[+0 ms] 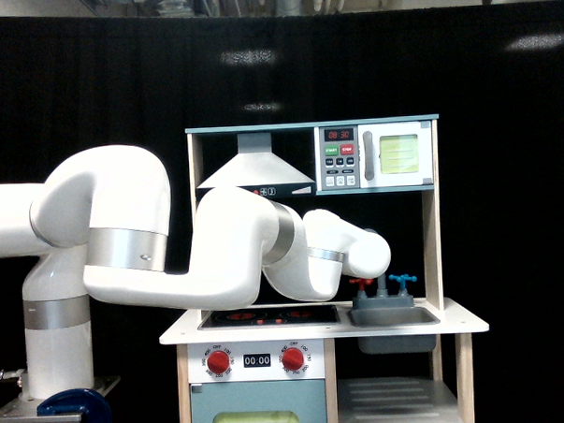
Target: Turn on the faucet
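A white robot arm with silver joint bands (218, 256) reaches from the exterior view's left across a wooden toy kitchen (322, 331). Its rounded end sits in front of the small grey toy faucet (384, 287) – the spout is mostly hidden. The faucet stands behind the grey sink basin (393, 316) at the right of the white surface (180, 335), with its red cross-shaped handle (362, 285) and blue cross-shaped handle (402, 280) showing. The jaws are hidden – I cannot tell their state.

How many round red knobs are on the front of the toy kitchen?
2. The left knob and the right knob sit below the stove, either side of the small timer display. None seems hidden.
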Robot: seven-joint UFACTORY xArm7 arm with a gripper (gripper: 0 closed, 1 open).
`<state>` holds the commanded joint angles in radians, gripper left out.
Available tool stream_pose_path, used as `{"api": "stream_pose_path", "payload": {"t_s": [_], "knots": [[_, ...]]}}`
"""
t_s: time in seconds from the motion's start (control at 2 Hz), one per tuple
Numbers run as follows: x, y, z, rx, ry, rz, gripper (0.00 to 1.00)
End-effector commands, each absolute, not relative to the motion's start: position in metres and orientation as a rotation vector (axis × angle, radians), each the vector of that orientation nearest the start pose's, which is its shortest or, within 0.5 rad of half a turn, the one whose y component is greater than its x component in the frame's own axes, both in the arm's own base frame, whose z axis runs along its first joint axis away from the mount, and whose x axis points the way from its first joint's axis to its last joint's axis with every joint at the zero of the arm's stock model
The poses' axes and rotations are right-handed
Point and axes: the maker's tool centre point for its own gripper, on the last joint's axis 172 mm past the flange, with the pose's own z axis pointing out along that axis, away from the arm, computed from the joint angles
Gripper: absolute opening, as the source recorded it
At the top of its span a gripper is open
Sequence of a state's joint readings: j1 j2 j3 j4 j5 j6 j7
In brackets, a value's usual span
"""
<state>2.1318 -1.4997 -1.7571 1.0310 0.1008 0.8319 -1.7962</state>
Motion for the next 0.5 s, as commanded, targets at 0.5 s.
{"api": "stream_pose_path", "payload": {"t_s": [0.5], "knots": [[0.428, 0.347, 0.174, -0.974, -1.376, -0.928, 1.0]]}}
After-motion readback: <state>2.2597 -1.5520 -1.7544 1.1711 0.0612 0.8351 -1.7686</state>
